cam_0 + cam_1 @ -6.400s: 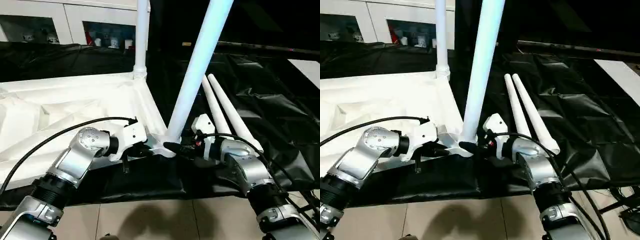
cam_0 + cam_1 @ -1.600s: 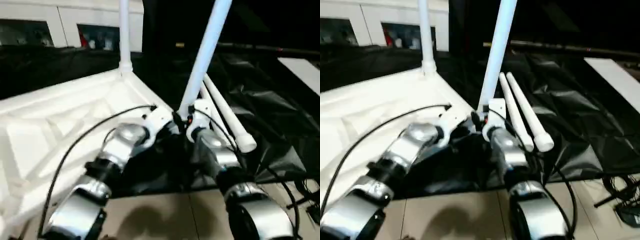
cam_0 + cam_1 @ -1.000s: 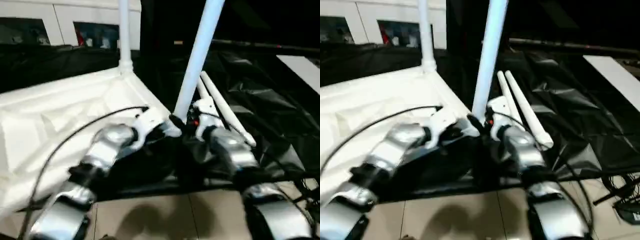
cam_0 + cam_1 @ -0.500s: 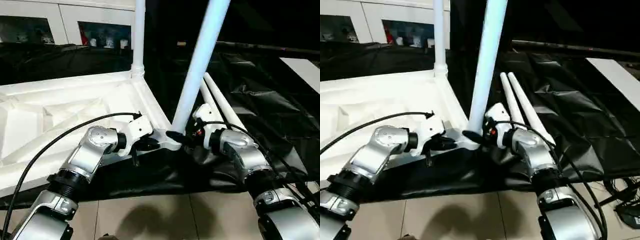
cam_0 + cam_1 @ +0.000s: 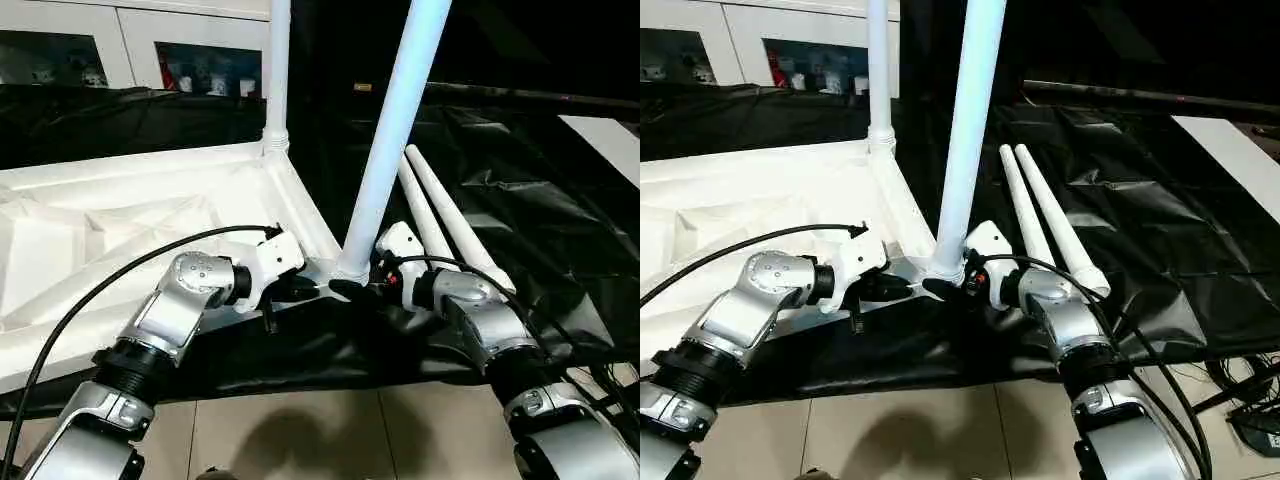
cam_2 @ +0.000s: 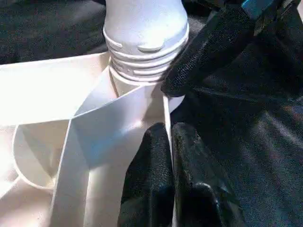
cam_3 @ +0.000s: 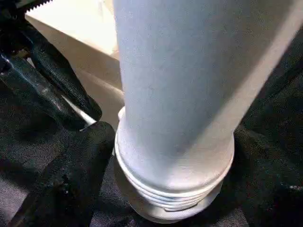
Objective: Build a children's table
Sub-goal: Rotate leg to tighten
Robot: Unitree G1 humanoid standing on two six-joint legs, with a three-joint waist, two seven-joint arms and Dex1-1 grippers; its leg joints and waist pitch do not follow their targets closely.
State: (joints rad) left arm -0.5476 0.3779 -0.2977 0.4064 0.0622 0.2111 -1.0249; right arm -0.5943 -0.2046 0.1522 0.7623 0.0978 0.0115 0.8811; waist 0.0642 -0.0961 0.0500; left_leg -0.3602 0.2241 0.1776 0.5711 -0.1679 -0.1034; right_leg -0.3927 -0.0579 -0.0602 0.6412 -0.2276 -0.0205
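Tabletop: we saw the white tabletop [image 5: 120, 225] lying upside down, ribbed underside up, on the black-draped worktop [image 5: 560, 210], its near corner close to the worktop's front edge.
Far leg: one white leg [image 5: 277, 70] stood upright in the far corner socket.
Near leg: a second leg [image 5: 395, 130] rose from the near corner socket [image 6: 137, 85], leaning slightly; we could see its threaded collar above the socket's rim.
Spare legs: two more legs [image 5: 1050, 215] lay side by side on the black cover, just beyond our right arm.
Left gripper: our left gripper [image 6: 171, 156] had its two black fingers pressed together, pinching the thin wall of the tabletop's edge beside the near socket.
Right gripper: our right gripper [image 7: 175, 156] sat with its fingers spread on either side of the near leg's base, one black finger [image 7: 75, 165] beside the collar; we could not tell whether the pads actually pressed it.
Background: a white cabinet with glass doors [image 5: 130, 50] stood behind the worktop.
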